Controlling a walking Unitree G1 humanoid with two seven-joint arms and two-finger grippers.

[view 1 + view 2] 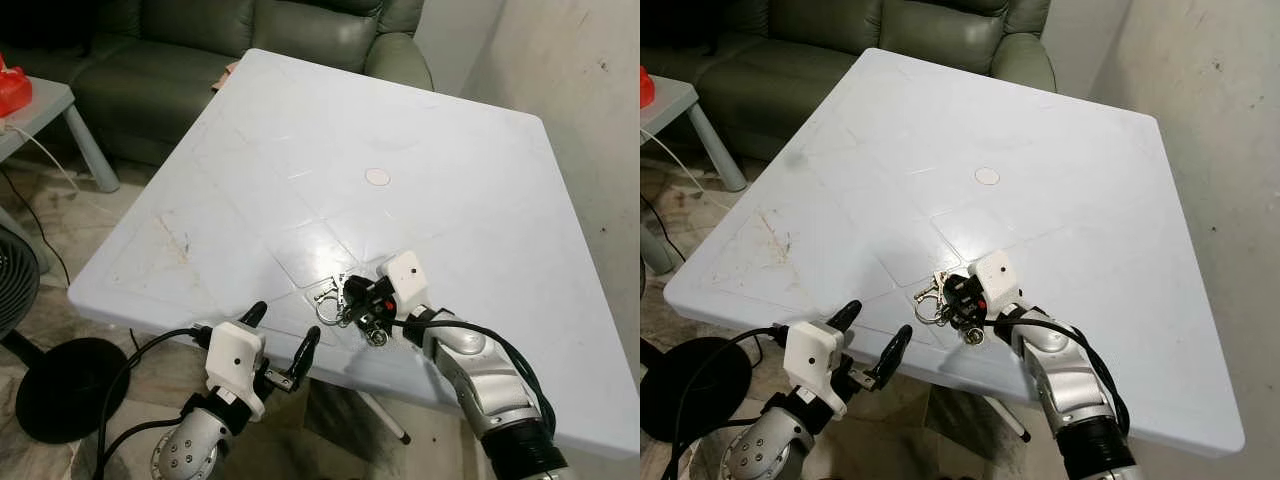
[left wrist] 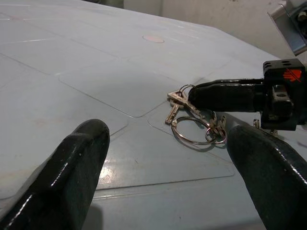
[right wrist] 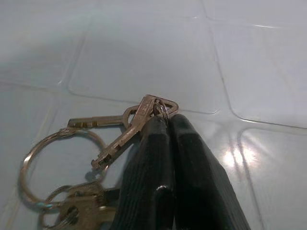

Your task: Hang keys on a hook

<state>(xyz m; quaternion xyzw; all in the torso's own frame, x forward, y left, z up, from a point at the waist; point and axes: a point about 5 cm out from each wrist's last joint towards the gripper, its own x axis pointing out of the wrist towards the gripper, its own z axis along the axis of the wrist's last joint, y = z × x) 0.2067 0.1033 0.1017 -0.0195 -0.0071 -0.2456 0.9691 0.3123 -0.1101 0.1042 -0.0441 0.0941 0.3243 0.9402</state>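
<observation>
Right gripper [image 1: 352,296] low over the near part of the pale blue table [image 1: 450,150], fingers pressed together and pinching a small wire ring through one key in the bunch of keys [image 3: 115,139]. Rest of the bunch, with its wire rings, lying on the tabletop just left of the fingertips. Left gripper [image 1: 283,345] at the near table edge, to the left of the keys and apart from them, fingers spread wide with nothing between. Round white cap [image 1: 377,176] set in the table's middle, farther off. Beyond the far edge, a dark green sofa [image 1: 200,45]. At far left, a small grey side table [image 1: 45,105].
</observation>
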